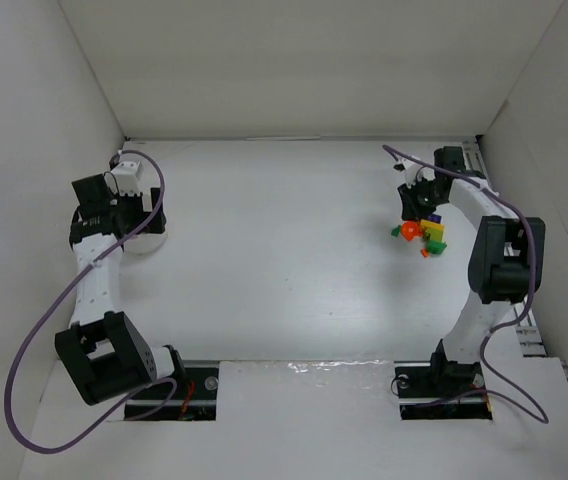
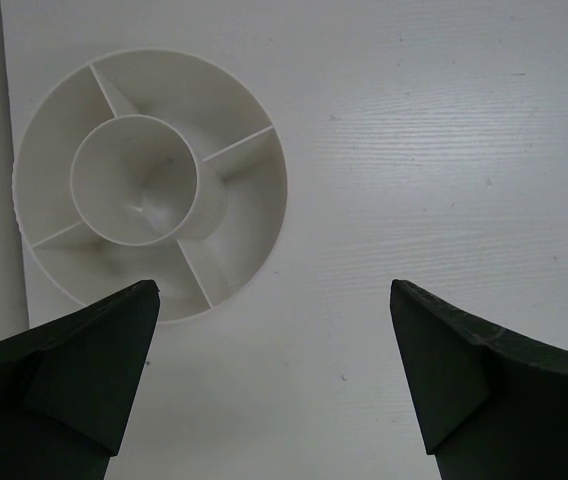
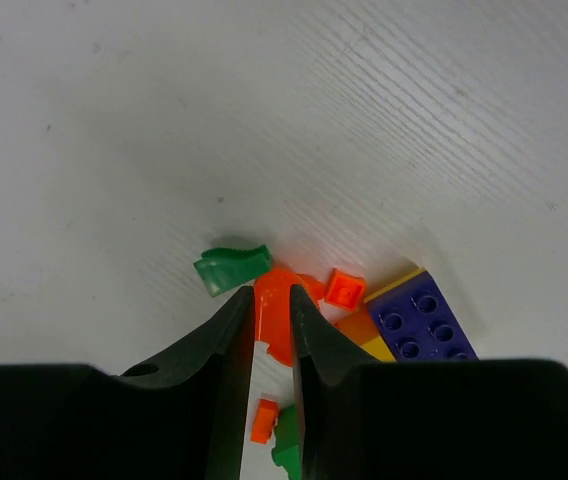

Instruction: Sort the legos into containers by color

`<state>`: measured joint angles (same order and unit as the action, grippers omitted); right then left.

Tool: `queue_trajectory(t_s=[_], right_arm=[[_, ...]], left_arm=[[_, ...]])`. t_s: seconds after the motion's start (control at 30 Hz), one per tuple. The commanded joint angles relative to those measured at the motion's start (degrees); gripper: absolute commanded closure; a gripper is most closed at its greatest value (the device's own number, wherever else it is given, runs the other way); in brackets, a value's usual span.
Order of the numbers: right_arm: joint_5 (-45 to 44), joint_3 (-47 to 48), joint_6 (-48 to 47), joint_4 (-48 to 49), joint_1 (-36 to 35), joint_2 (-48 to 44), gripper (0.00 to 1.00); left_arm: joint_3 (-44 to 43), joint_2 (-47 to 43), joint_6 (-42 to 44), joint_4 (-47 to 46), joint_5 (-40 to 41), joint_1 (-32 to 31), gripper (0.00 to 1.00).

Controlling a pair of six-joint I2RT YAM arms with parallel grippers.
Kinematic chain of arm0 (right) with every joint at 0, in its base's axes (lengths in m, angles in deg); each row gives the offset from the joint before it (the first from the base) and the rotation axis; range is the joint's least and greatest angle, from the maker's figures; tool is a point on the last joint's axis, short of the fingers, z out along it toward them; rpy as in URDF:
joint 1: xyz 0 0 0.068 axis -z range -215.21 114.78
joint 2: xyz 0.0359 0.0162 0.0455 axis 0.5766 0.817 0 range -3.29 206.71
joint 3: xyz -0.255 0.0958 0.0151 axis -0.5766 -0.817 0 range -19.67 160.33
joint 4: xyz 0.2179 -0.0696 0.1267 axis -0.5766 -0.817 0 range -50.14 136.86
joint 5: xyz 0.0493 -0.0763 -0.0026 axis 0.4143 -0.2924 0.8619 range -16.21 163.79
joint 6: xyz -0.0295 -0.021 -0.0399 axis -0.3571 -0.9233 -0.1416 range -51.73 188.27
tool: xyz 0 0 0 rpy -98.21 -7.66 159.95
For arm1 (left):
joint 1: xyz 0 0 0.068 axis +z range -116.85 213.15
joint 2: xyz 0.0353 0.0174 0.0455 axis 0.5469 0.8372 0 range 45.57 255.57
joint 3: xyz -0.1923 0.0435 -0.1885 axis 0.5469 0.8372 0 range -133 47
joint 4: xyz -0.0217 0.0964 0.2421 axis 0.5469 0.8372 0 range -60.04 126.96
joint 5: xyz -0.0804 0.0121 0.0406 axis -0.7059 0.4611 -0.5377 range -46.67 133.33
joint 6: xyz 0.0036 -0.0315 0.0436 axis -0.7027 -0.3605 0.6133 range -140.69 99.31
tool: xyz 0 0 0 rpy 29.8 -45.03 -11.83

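The legos (image 1: 426, 236) lie in a small pile at the right of the table. My right gripper (image 3: 272, 300) is nearly shut over an orange lego (image 3: 276, 312) at the pile's edge, down at table level. Beside it lie a green lego (image 3: 231, 268), a small orange square one (image 3: 344, 288), a purple-blue brick (image 3: 419, 322) on a yellow one (image 3: 379, 348), and small orange (image 3: 262, 420) and green (image 3: 286, 452) bits between my fingers. The white round container (image 2: 254, 150), split into compartments around a middle cup, is empty. My left gripper (image 2: 274, 300) is open and empty just beside it.
White walls close in the table at the back and both sides. The container (image 1: 150, 240) sits near the left wall, partly under my left arm. My right gripper (image 1: 411, 212) is near the right wall. Purple cables hang off both arms.
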<state>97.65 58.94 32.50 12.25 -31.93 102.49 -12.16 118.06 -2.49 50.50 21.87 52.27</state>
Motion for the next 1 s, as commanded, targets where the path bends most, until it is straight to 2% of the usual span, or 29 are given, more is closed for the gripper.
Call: queue_trajectory(t_s=[0.0,0.27,0.77,0.97], right_arm=[[-3.9,4.2,-1.0,-1.8,-0.6,1.2,0.74],[-5.8,5.9,-1.0,-4.6,-0.6,3.1,0.68],[-8.1,7.7,-2.8,-8.3,-0.6,6.7,0.67],[-8.7,7.7,-3.3,-9.4,0.0,7.3,0.75]], left_arm=[[-2.4,0.5,0.6,0.7,-1.7,0.0,0.0],[-3.5,2.2,0.1,0.7,-2.2,0.0,0.0],[-4.0,2.7,0.1,0.7,-2.7,0.0,0.0],[-4.0,2.7,0.1,0.2,-2.2,0.0,0.0]])
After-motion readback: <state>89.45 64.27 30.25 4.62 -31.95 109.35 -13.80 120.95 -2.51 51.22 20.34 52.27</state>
